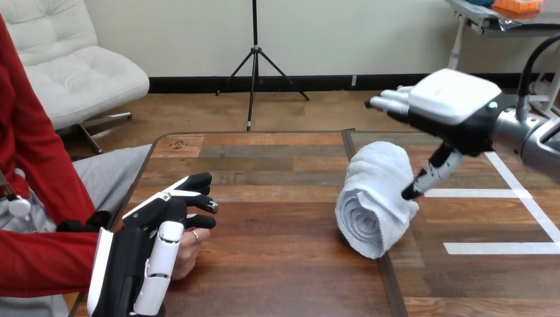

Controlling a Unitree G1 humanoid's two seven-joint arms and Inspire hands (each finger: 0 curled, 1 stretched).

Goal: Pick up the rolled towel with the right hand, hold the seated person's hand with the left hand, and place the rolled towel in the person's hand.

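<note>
The rolled white towel (pixel 375 201) lies on the wooden table (pixel 277 264) just right of centre, its spiral end facing me. My right hand (pixel 449 99) hovers above and to the right of it, open, with the fingers (pixel 389 102) straight and pointing left. Its thumb tip touches the towel's right side. At the lower left my left hand (pixel 155 231) lies over the person's hand (pixel 188 247) at the table's left edge. Its fingers and thumb are half open above that hand, most of which is hidden beneath mine.
White tape lines (pixel 502 247) mark the table's right part. A dark seam (pixel 386 284) runs front to back under the towel. The person's red sleeve (pixel 39 261) comes in from the left edge.
</note>
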